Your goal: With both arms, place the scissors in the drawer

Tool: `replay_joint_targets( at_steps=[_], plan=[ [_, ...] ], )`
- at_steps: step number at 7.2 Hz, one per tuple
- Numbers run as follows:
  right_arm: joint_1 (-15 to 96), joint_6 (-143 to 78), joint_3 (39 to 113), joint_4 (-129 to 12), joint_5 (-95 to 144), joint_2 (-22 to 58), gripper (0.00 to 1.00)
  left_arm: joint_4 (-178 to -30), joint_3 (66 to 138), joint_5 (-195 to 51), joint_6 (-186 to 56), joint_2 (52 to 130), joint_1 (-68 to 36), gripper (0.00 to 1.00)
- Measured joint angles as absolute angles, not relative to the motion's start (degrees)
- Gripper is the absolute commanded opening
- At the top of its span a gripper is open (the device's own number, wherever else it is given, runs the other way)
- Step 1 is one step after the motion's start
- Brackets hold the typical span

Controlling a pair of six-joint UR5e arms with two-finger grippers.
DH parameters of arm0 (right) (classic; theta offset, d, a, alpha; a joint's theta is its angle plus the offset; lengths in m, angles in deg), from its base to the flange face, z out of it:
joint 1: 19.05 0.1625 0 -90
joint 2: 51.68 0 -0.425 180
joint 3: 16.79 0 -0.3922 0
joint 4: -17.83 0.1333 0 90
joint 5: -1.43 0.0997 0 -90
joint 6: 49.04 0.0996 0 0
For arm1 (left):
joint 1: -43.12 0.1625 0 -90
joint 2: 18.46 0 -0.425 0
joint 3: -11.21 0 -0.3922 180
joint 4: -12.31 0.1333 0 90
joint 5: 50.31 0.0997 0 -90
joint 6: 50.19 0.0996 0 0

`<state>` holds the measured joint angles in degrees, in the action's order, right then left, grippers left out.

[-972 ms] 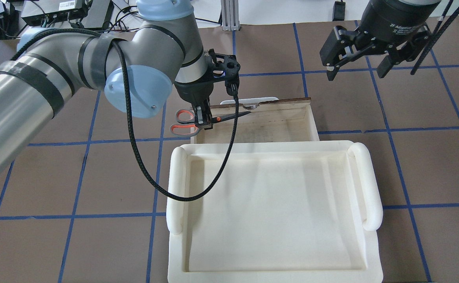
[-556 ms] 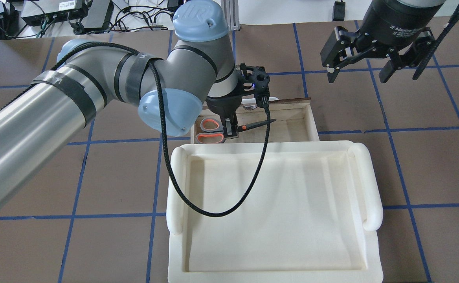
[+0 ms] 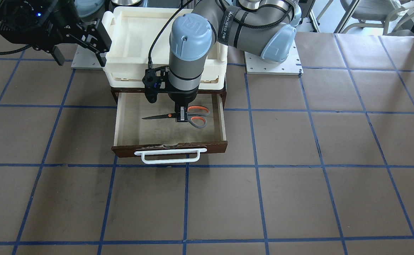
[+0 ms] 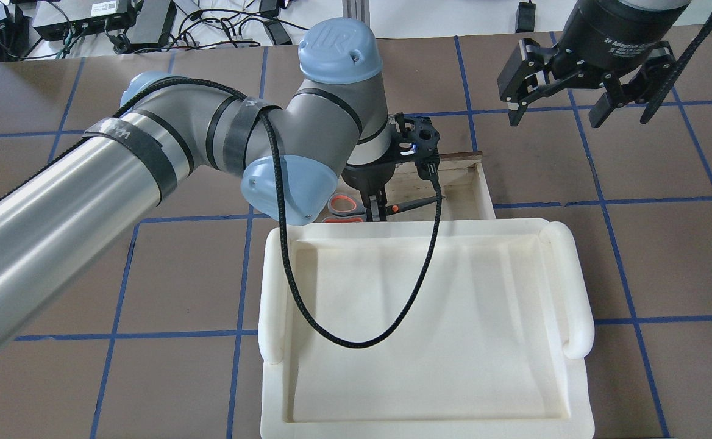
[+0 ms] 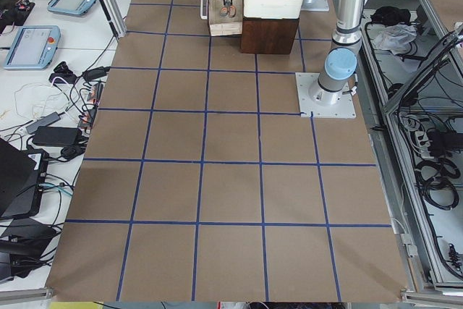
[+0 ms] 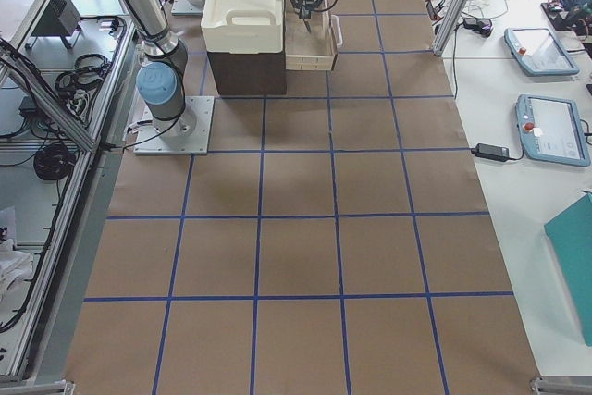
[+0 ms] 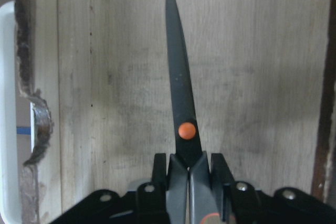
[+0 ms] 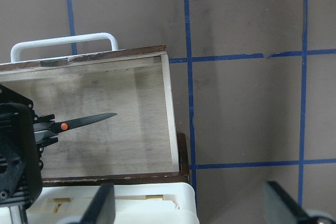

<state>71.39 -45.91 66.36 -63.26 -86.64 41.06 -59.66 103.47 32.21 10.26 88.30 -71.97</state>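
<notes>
The scissors (image 3: pixel 198 120) are gripped near their orange pivot by my left gripper (image 3: pixel 182 117), which is shut on them. They lie level inside the open drawer (image 3: pixel 223 120), low over its pale floor, and I cannot tell if they touch it. The left wrist view shows the closed blades (image 7: pixel 181 93) pointing away over the drawer floor (image 7: pixel 252 77). The overhead view shows the left gripper (image 4: pixel 379 210) and one handle loop (image 4: pixel 342 204). My right gripper (image 4: pixel 554 116) is open and empty, high to the right of the drawer (image 4: pixel 481 189).
A cream plastic tray (image 4: pixel 423 317) sits on top of the cabinet, just behind the open drawer. The drawer's white bar handle (image 3: pixel 173 156) faces away from the robot. The left arm's black cable (image 4: pixel 344 341) loops over the tray.
My left arm has carried the scissors to the right, from over the drawer's left edge to well inside it. The right gripper has barely moved and stays open.
</notes>
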Motion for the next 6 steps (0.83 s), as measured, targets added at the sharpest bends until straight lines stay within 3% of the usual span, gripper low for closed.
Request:
replay_joint_targets(
  at_steps=[4,5,6],
  plan=[
    [71.6,-45.9,66.7,-63.8,-91.2,40.7,1.0,-57.9,103.7,32.4,10.3,90.7,-72.1,0.13],
    [71.6,-45.9,66.7,-63.8,-91.2,40.7,1.0,-57.9,103.9,32.4,10.3,91.1,-72.1,0.25],
    [71.6,-45.9,66.7,-63.8,-91.2,40.7,1.0,-57.9,104.0,32.5,10.4,91.5,-72.1,0.61]
  ],
)
